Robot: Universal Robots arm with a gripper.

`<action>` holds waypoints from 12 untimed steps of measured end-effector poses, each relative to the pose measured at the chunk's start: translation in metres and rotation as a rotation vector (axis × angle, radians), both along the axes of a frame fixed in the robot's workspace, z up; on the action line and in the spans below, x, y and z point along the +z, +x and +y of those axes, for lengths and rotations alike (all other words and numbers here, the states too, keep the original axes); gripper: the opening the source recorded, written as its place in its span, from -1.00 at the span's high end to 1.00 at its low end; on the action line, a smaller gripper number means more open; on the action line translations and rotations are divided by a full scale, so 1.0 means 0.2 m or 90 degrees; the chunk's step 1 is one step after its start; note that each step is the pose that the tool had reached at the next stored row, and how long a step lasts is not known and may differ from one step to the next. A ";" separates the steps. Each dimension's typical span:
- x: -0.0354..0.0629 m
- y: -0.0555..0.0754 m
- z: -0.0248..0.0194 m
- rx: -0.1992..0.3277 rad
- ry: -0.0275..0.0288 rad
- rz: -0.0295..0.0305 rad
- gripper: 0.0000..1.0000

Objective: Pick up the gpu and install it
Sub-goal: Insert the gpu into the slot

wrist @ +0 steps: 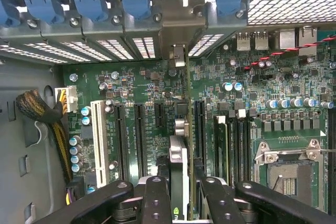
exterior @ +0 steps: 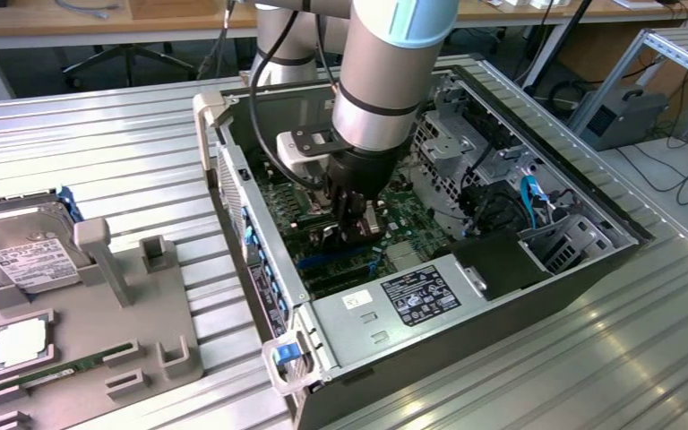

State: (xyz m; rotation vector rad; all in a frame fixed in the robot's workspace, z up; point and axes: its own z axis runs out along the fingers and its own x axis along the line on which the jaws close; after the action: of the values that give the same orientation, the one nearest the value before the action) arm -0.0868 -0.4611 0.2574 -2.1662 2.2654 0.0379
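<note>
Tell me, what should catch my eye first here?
A big grey robot arm reaches down into an open computer case on the metal table. Its gripper is shut on a thin graphics card, held edge-on over the green circuit board. At the exterior view's left, a grey tray carries a hard drive.

ribbed metal table (exterior: 105, 152), wooden desks (exterior: 33, 22) behind, chair base (exterior: 129, 61) beneath, aluminium frame (exterior: 679, 54), grey floor (exterior: 649, 166)
</note>
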 end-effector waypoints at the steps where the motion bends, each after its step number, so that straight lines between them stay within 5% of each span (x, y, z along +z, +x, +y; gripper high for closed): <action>1: 0.000 0.00 0.000 0.001 0.0000 -0.0001 0.45; 12: -0.001 0.00 0.002 0.012 0.0000 0.0000 0.45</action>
State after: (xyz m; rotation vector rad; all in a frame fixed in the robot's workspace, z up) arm -0.0868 -0.4606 0.2571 -2.1870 2.2456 0.0380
